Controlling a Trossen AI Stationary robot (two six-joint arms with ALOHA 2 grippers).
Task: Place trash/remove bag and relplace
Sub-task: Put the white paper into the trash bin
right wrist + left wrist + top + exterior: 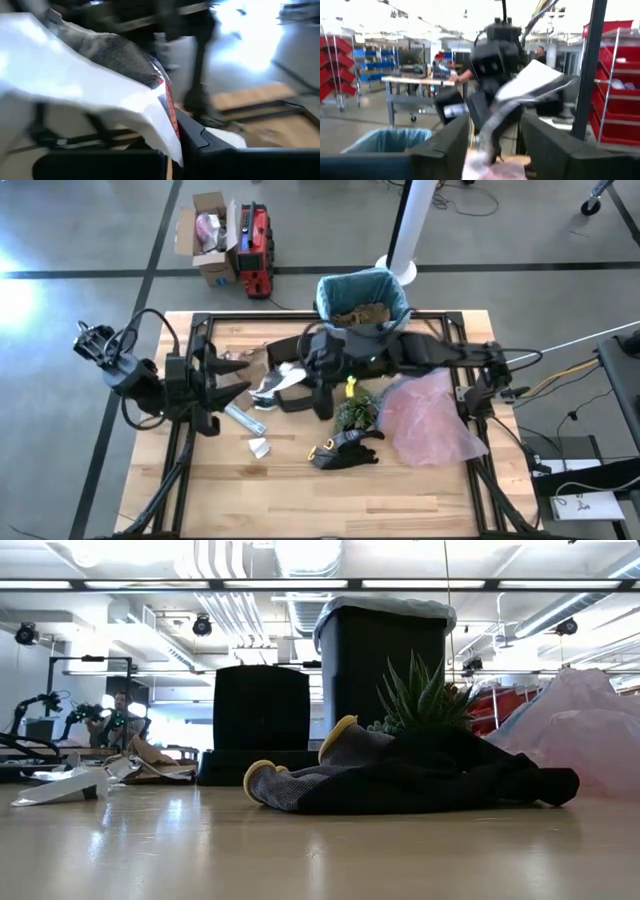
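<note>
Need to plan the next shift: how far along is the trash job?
Partly done: brown trash already lies in the bin's teal bag. In hand: the right hand is shut on a white wrapper, with the left hand beside it. Left: scraps on the table, then swapping the bag.

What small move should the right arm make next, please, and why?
Probably lift and swing toward the bin: the right end effector is shut on a white wrapper, and the teal-lined bin stands open, already holding brown paper.
</note>
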